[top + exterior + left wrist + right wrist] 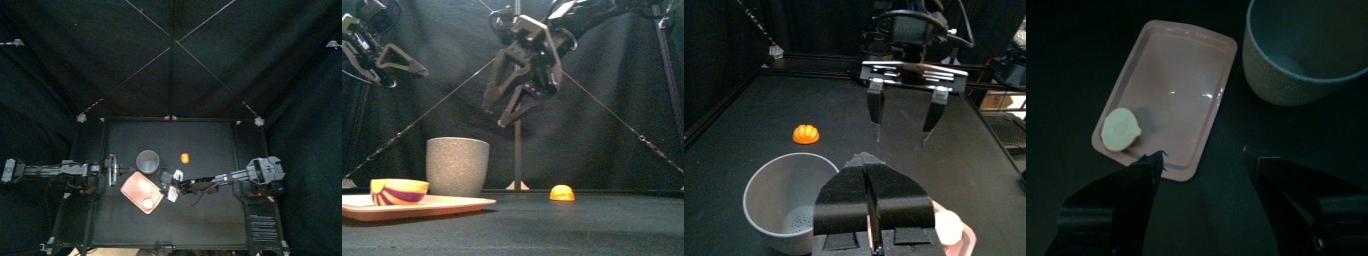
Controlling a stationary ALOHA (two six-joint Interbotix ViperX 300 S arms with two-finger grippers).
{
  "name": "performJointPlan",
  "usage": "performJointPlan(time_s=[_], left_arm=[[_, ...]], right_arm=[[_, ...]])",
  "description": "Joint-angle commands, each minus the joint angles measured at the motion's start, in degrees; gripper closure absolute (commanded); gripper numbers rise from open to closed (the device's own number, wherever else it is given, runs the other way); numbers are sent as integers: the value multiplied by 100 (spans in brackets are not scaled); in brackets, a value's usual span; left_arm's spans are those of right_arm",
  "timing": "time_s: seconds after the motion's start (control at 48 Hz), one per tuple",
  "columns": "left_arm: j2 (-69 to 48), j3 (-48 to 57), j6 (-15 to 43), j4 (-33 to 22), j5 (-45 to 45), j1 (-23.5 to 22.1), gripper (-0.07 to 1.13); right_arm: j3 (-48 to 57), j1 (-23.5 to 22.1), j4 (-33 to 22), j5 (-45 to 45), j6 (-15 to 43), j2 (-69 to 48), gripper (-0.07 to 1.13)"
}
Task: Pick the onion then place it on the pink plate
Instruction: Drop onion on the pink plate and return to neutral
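Note:
The onion (398,190), a cut half with purple skin and a pale yellow face, lies on the pink plate (436,206) near one end (1120,129). My right gripper (509,105) hangs open well above the table, over the edge of the plate (1176,90), holding nothing. In the top view it (174,182) sits just right of the plate (140,190). My left gripper (871,200) is shut and empty, resting at the table's left (96,168).
A tall grey speckled cup (457,165) stands just behind the plate (148,160). A small orange toy (563,193) lies on the table right of the cup (185,157).

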Motion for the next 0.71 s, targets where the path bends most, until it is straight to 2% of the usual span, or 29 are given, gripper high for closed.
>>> performJointPlan(time_s=[0.021,0.292,0.708], left_arm=[[9,-70,9,9,-26,26,96],[9,-44,9,9,-35,62,96],[9,-35,18,18,-97,97,96]], right_arm=[[510,-26,-105,-510,18,-633,8],[1529,-299,-88,-1345,18,-1556,8],[2909,-976,-141,-2848,-62,-3067,8]])
